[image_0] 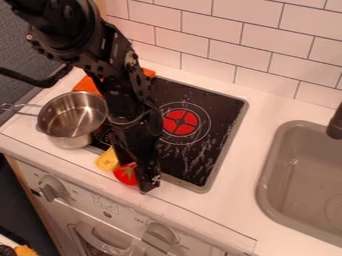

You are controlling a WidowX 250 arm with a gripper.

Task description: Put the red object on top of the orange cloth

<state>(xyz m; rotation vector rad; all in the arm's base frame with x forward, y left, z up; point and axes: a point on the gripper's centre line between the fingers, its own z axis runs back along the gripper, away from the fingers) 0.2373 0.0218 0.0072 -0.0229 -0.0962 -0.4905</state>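
- Robot arm (113, 80), black, one; enters at the upper left and slants down across the cooktop, a dark cable trailing off to the left.
- Gripper (141, 175), black, two-finger; pointed down at the front edge of the cooktop, at the tomato. Whether released or clenched on it: cannot be told.
- Red toy tomato (125, 174), with green leaf marking; at the cooktop's front edge, partly hidden by the gripper; apart from the orange cloth.
- Orange cloth (86, 86); at the back left, behind the saucepan and the arm, a further orange patch showing past the arm's other side.
- Yellow object (107, 160), kind uncertain; just beside the tomato, on its left.
- Saucepan (72, 120), metal, upright, wire handle extending left; at the cooktop's left side.
- Cooktop (220, 112), black, pale-rimmed, with streaked marks; one red burner (180, 122) inside white rings.
- Counter (267, 117), white, surrounding the cooktop.
- Sink (297, 175), grey, set in at the right; dark faucet (336, 124) at its far side.
- Stove front (110, 202), white, with knobs, below the counter.
- Wall (260, 47), white tile, dark grout, behind.
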